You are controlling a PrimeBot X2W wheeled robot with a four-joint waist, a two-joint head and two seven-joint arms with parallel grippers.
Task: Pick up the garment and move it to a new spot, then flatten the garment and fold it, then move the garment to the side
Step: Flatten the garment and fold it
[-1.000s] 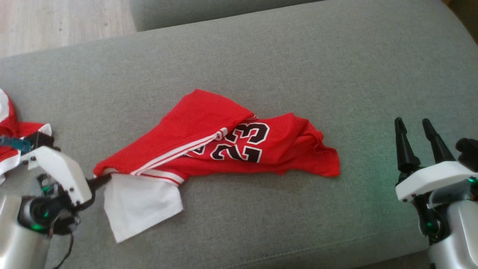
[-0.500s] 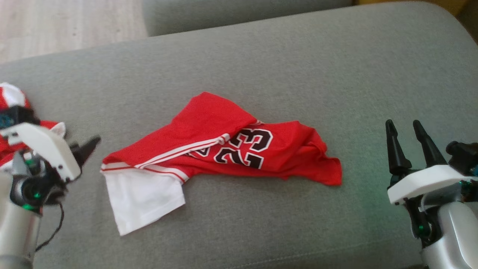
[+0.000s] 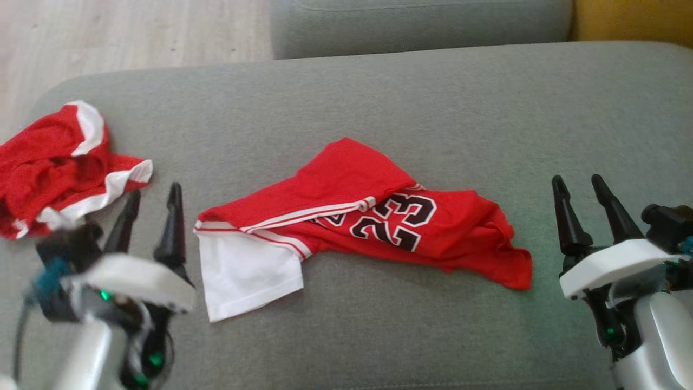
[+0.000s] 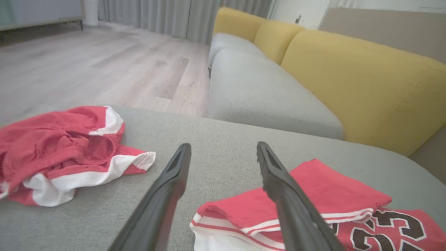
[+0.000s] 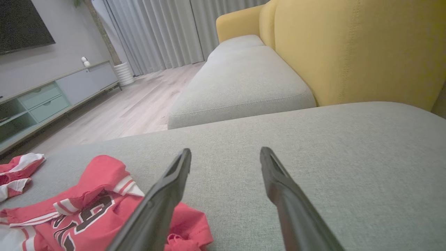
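Step in hand, by judgement: flattening. Locate jersey (image 3: 373,216) rumpled at mid sofa cushion (image 3: 379,97), between the claws, touching neither. Note left claw (image 3: 154,190) and right claw (image 3: 577,180) both spread wide, empty. Next: pinch white hem (image 3: 249,271) and opposite red edge, then pull apart. Expect thin, limp knit, striped trim, overlapping layers.

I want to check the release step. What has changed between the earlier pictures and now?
The left gripper let go of the left edge of the jersey, opened and drew back; it now stands beside it, fingers apart. The head view itself also shifted. The jersey stayed crumpled on the grey cushion, and the right gripper stayed open, apart from it.
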